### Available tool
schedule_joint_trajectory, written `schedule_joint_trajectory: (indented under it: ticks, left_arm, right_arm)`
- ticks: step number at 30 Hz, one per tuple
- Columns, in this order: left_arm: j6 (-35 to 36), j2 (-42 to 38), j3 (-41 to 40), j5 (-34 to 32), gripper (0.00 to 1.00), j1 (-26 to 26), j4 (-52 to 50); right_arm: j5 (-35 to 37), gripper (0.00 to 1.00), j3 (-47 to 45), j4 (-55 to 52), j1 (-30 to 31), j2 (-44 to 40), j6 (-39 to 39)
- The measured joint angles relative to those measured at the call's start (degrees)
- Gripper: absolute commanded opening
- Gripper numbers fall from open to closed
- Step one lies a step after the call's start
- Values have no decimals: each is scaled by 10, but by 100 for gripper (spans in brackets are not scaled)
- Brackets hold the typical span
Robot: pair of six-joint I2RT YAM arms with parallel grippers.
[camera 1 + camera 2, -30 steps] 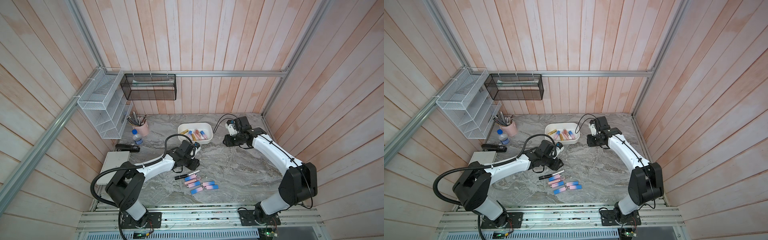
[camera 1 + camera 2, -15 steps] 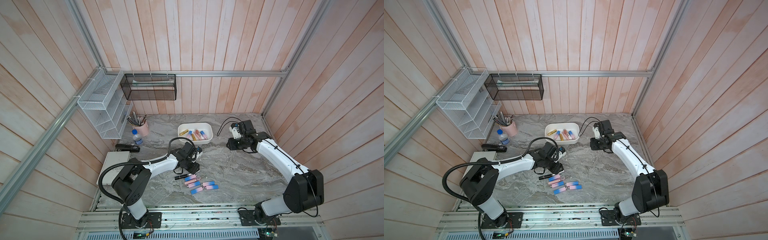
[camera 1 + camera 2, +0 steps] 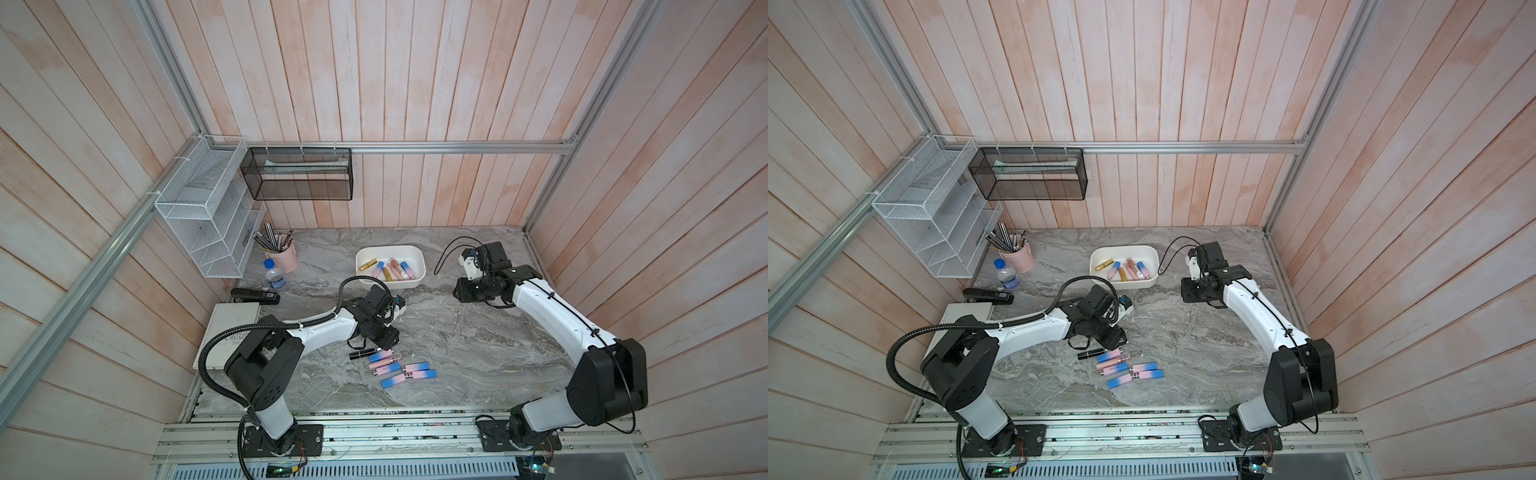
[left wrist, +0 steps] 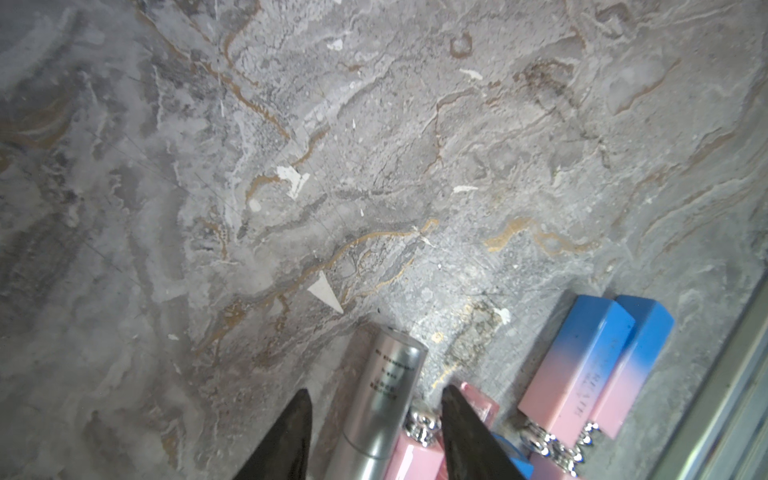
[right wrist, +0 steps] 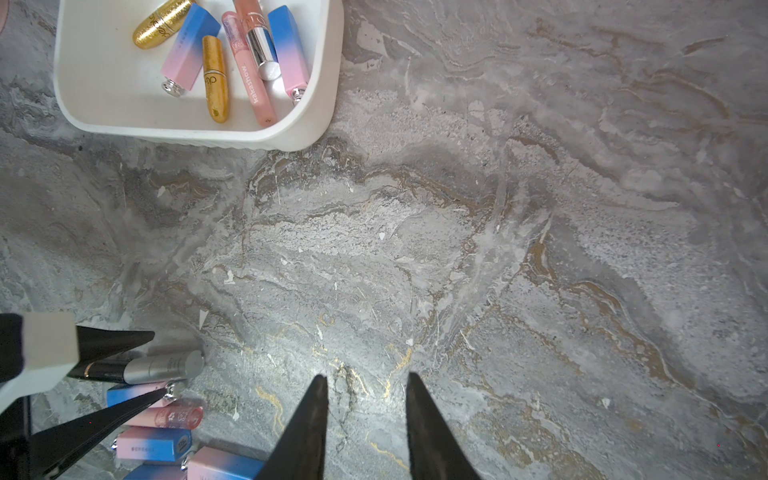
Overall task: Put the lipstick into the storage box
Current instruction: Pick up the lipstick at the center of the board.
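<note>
A loose cluster of square pink-and-blue lipsticks (image 3: 417, 367) lies nearest, on the grey marbled surface (image 3: 457, 353) left of centre. Just beyond it, at its left end, a black-and-silver cylindrical lipstick tube (image 3: 360, 354) lies flat. It shows again in the left wrist view (image 4: 382, 399).

The left fingers (image 4: 291, 440) are low over this spot and stand partly open astride the tube's silver end. There is a small gap on each side and they grip nothing. One finger reaches over a pink lipstick next to the tube.

Farther back and to the right, the right fingers (image 5: 307, 424) point at bare surface. They are narrowly parted, with nothing between them.

The white plastic storage box (image 3: 417, 257), shallow with rounded corners, sits between the two arms at the far middle. Gold, pink and pink-and-blue lipsticks lie spread across it.

Along the left edge, going back, are:
- a flat white board (image 3: 232, 328)
- a black stapler (image 3: 255, 296)
- a clear bottle with a blue cap (image 3: 274, 276)
- a pink cup of pencils (image 3: 284, 257)

Above them on the walls hang a white wire-mesh rack (image 3: 208, 216) and a black mesh basket (image 3: 297, 174).
</note>
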Motion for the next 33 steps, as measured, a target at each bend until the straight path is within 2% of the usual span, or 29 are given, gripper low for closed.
schedule_joint_trajectory:
  ticks: [7, 15, 23, 28, 33]
  left_arm:
    - [7, 14, 0, -16, 52, -2, -10]
    - [13, 29, 2, -28, 46, -3, -9]
    - [20, 41, 14, -38, 31, -3, -5]
    - [23, 50, 28, -42, 14, -3, -6]
    - [24, 56, 43, -47, 10, -3, -13]
  right_arm:
    - [0, 33, -12, 0, 0, -11, 6]
    - [0, 33, -19, 0, 0, -28, 15]
    - [-2, 34, -20, 0, 0, -32, 15]
    - [-38, 35, -28, 7, -1, -32, 15]
    - [-92, 37, -39, 15, -1, -32, 14]
